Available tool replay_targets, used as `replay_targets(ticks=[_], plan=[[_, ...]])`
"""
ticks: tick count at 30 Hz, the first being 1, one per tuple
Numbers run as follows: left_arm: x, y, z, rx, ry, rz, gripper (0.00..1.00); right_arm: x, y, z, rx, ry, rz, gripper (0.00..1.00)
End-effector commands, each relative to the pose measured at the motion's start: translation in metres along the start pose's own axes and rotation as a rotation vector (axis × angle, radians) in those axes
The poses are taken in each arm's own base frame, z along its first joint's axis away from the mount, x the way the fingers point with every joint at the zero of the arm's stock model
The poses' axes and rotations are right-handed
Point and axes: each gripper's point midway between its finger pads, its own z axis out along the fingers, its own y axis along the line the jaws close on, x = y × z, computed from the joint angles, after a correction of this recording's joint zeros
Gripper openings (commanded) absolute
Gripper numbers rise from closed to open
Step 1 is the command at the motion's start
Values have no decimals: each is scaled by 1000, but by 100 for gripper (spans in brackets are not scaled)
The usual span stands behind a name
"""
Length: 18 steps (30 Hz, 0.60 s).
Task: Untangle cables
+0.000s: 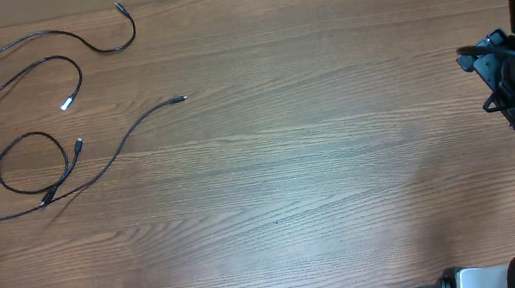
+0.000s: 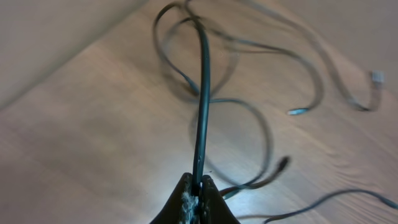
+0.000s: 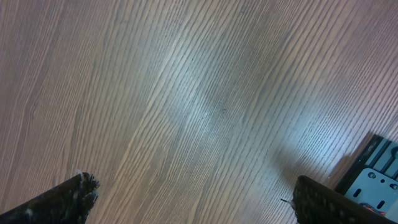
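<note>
— Wood-grain surface (image 1: 294,189) fills the overhead view. Where are the cables?
— The cables (image 1: 47,197) lie in loose crossing loops at the far left side, a silvery white tip (image 1: 67,103) among them. One strand runs off the left edge of that view.
— What is each tool doing?
— My left tool (image 2: 198,186) is clamped on one black strand (image 2: 202,112), which rises from the jaws to the loops beyond. My right tool (image 3: 196,202) is spread apart over bare wood, well away at the right side, holding nothing.
— How should this step go?
— I judge it best to draw the held strand slowly away from the bunch, low over the wood, watching where it crosses other loops. If a loop drags along, I should stop; the right tool could pin the rest
</note>
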Motion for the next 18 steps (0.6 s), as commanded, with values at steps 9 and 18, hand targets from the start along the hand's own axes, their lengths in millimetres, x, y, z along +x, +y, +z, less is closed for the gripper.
replay_targets(ticks=[9, 18], plan=[[59, 64, 12, -203, 132, -234, 4, -2, -2, 1, 10, -11, 3, 100], [88, 125, -4, -518, 180, -450, 4, -2, -2, 1, 10, -11, 3, 100]])
